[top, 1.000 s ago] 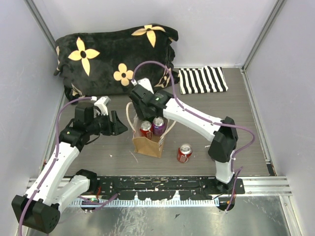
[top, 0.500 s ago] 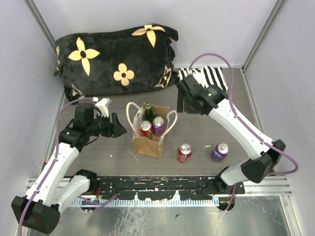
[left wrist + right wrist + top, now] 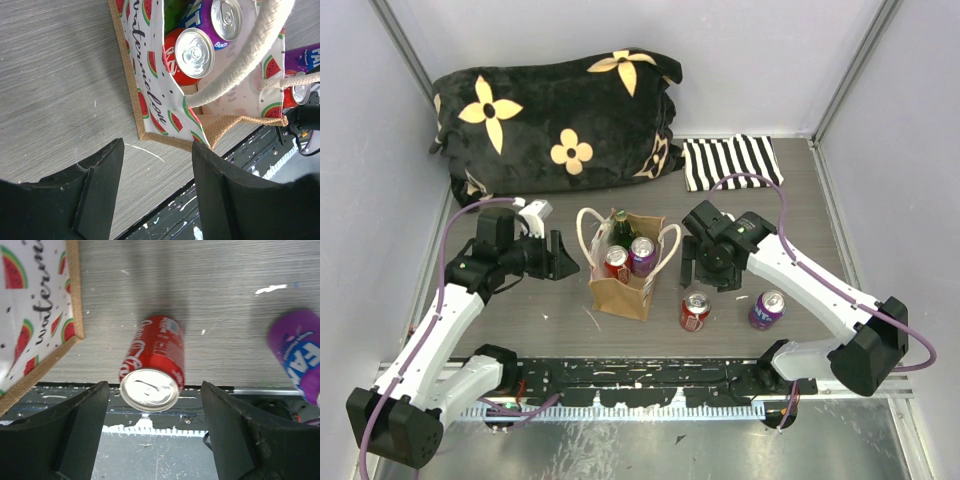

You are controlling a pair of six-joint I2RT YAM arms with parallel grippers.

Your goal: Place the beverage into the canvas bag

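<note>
Loosely spread, right gripper [image 3: 155,385] hovers over red can [image 3: 154,367]; purple can [image 3: 300,352] beside it is cropped; left gripper [image 3: 157,145] gapes before bag [image 3: 150,100].

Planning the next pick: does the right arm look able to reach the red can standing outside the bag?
Probably yes: the right gripper hangs open above the red can, with nothing in between.

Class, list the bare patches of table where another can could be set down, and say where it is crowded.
Bare wood lies between the striped cloth and the right arm, along the right wall, and at front left between the left arm and the canvas bag. Crowded: around the loose red can, hemmed by the bag and the right pincer overhead.
</note>
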